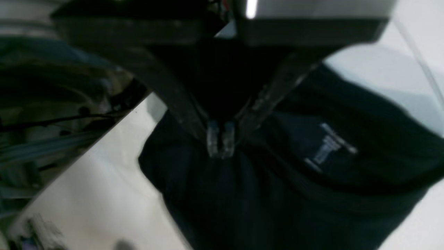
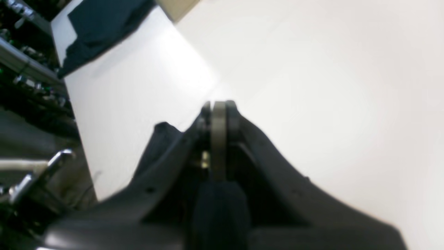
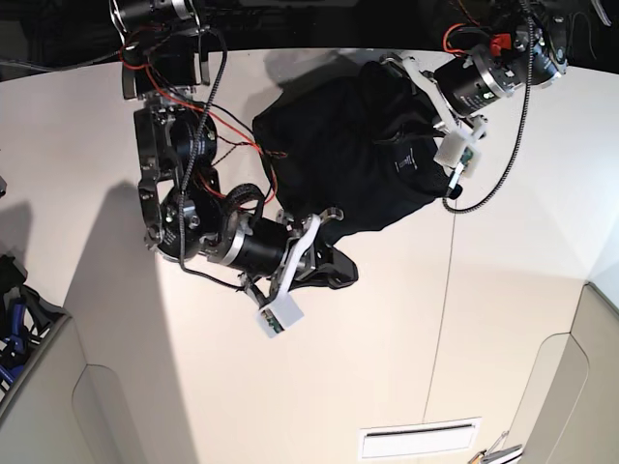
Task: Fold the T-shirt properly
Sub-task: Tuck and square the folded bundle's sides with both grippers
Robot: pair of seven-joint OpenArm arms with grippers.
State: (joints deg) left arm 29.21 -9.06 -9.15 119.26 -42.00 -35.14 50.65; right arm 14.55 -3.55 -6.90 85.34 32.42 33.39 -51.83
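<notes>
The black T-shirt hangs bunched and wrinkled from both my grippers above the far middle of the white table. Its pale neck label faces up. My left gripper is shut on a fold of the shirt beside the collar, and the cloth puckers at its fingertips. In the base view this left gripper sits at the shirt's far right edge. My right gripper is shut on the shirt's edge, with black cloth at its tips. From above, the right gripper is at the shirt's near left edge. The T-shirt shows close up in the right wrist view.
A red and black cable runs from the right arm's base across the shirt's left side. A black cable loops from the left arm over the table. A seam crosses the tabletop. Cluttered shelving stands past the table edge.
</notes>
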